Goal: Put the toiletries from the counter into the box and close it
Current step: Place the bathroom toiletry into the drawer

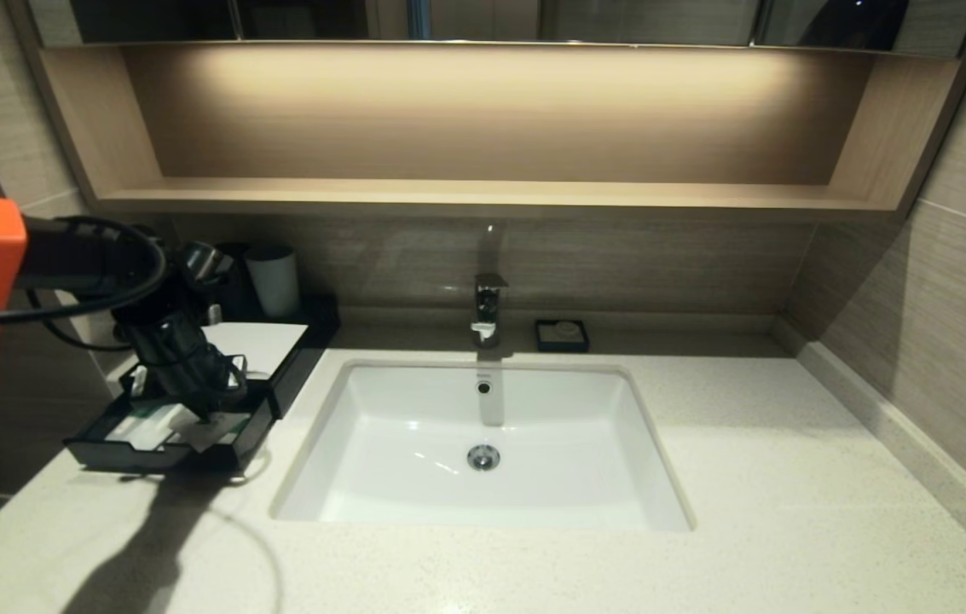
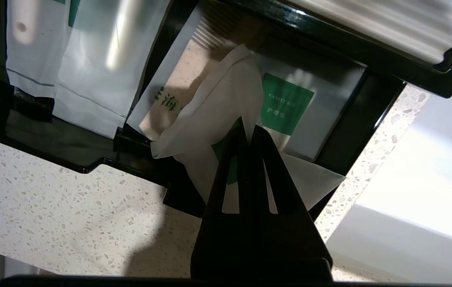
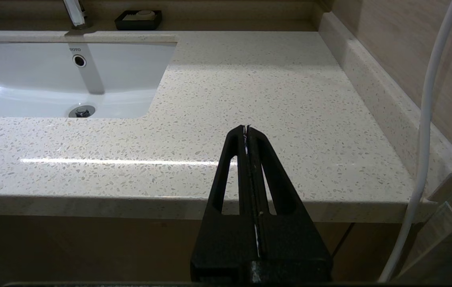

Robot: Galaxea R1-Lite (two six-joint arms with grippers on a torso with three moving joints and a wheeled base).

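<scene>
Left gripper point(image 2: 248, 129) down over the pulled-out drawer point(image 1: 160, 437) of the black box point(image 1: 278, 375), at the left end of the counter point(image 1: 755, 477), beside the sink point(image 1: 483, 443). Fingers pressed together, pinching a small white sachet point(image 2: 218, 115) by its green-labelled end; sachet crumpled, lying partly inside the drawer, one corner hanging over the drawer's front rim. Under and behind it in the same compartment, a flat pack with a green square label point(image 2: 285, 103) and another pack with green characters point(image 2: 168, 99). In the next compartment, two clear-wrapped white packs point(image 2: 70, 59) side by side. White top panel point(image 1: 257, 345) of the box bare behind the arm; grey cup point(image 1: 274, 280) standing at the back of the box. Right gripper point(image 3: 246, 131) parked off the counter's front edge, to the right of the sink, fingers closed on nothing. Small black soap dish point(image 1: 562, 335) by the tap point(image 1: 488, 307), against the back wall.
</scene>
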